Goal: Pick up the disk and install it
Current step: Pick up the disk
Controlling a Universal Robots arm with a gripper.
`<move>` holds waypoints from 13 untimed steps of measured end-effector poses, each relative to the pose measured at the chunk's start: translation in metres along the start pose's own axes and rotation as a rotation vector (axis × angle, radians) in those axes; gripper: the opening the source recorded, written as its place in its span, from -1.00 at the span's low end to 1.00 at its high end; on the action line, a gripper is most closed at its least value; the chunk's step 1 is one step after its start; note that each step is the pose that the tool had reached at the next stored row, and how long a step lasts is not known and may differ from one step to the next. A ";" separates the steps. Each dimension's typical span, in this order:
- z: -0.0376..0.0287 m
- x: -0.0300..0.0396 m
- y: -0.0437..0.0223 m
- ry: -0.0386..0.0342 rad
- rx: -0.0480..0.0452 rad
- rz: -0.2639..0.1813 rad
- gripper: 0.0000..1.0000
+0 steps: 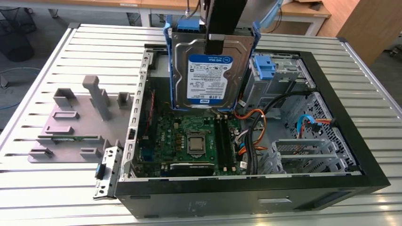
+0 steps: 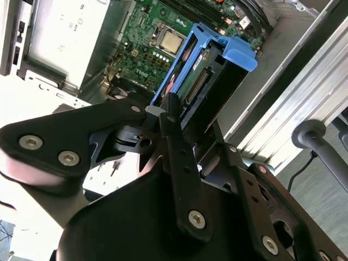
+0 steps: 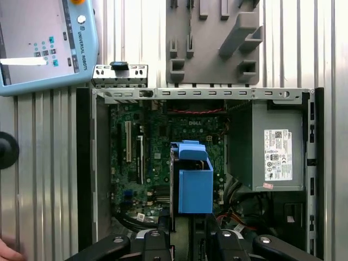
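The disk [image 1: 204,77] is a silver drive with a white-and-blue label and blue side rails. It hangs upright above the open computer case [image 1: 351,183], over the far end of the green motherboard [image 1: 188,141]. My gripper [image 1: 215,43] is shut on its upper edge, one black finger lying over the label side. In the second wrist view the gripper [image 2: 182,117] clamps the disk [image 2: 217,65] by its blue rail end. The first wrist view looks down the disk [image 3: 194,182] edge-on, with the gripper [image 3: 187,231] around it.
A grey power-supply box [image 3: 274,149] fills one corner of the case. A blue-tabbed drive bay [image 1: 265,68] and orange and blue cables [image 1: 254,127] lie beside the disk. A grey fixture plate [image 1: 69,125] rests on the slatted table at the exterior view's left. A teach pendant [image 3: 46,43] lies nearby.
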State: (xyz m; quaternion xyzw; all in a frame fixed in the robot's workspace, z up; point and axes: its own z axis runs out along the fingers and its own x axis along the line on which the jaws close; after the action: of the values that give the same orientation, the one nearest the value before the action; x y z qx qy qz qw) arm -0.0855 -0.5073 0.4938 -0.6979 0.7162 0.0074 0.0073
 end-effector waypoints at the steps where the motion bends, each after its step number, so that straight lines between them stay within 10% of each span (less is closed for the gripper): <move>1: 0.0001 0.0018 0.0000 -0.0001 0.0000 0.000 -0.31; 13: 0.0015 0.0144 -0.0043 -0.0001 -0.0004 0.001 -0.31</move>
State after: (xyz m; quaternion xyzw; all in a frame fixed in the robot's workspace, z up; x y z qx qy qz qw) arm -0.0816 -0.5218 0.4920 -0.6976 0.7164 0.0075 0.0071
